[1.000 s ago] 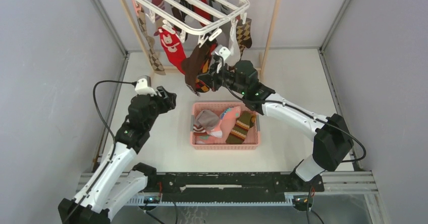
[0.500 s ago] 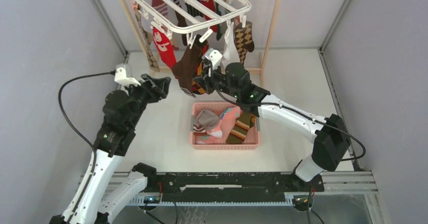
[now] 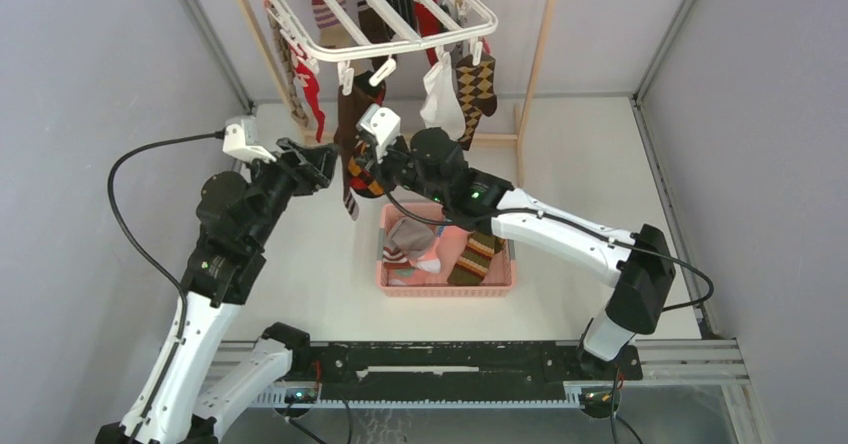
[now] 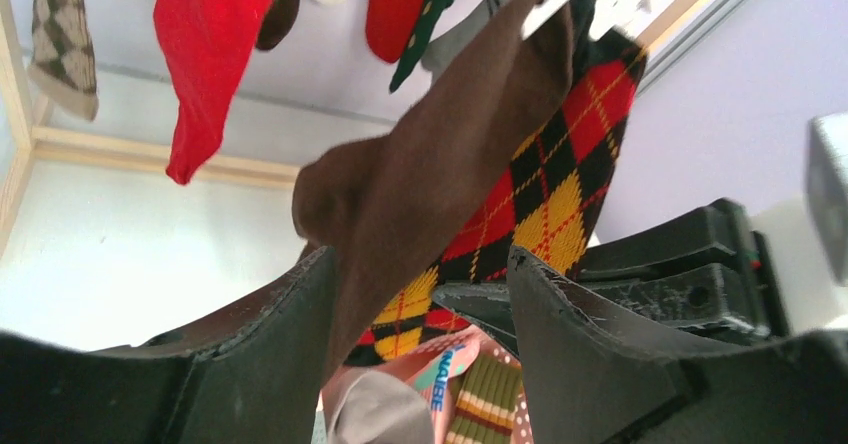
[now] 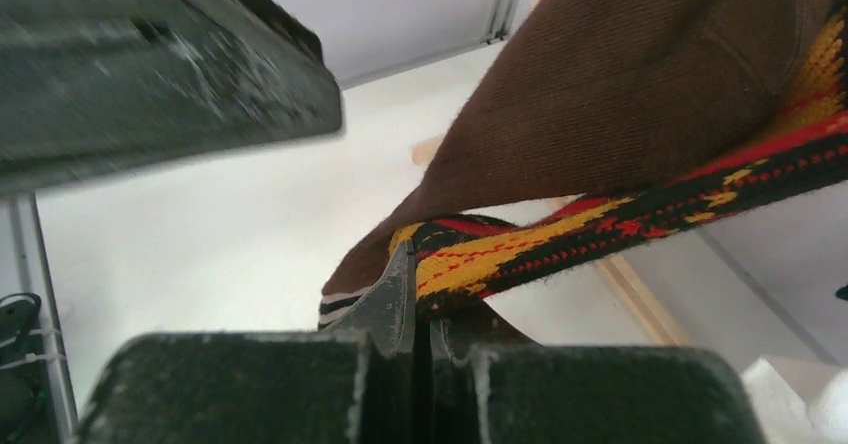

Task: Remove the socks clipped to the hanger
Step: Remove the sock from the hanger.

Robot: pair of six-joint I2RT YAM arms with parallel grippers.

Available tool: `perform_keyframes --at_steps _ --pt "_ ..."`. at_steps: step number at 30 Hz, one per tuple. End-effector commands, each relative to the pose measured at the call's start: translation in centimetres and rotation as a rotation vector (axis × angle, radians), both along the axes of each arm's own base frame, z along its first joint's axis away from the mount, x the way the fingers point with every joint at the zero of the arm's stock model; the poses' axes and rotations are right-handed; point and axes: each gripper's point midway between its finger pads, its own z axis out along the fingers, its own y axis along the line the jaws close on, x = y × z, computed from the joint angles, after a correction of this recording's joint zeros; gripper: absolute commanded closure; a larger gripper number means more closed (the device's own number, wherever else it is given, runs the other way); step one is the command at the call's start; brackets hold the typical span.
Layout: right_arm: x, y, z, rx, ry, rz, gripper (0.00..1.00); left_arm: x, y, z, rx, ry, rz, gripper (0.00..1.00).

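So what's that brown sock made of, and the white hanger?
The brown sock looks like soft knitted fabric: matte, finely ribbed, hanging limp. The white hanger seems to be hard plastic: smooth, slightly glossy, with moulded bars.

Lab test cell: grey panel walls (image 3: 80,84), aluminium rail (image 3: 690,360)
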Motion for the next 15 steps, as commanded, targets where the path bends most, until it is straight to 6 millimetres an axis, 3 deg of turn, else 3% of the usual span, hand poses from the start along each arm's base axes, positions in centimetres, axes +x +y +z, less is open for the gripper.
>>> perform_keyframes --at_steps 1,9,15 --pt "-0.1 0.7 0.1 -0.084 -0.046 -0.019 1.00 0.5 -0.2 -2.8 0.004 0.035 -0.002 0.33" --pt "-1.6 1.0 0.6 -0.052 0.006 0.063 1.00 0.3 -0.5 -7.1 0.005 0.057 -0.021 0.31" --pt "-1.2 -0.4 0.2 -0.017 0.079 0.072 1.00 0.3 -1.2 -9.0 -0.006 0.081 -0.053 0.31"
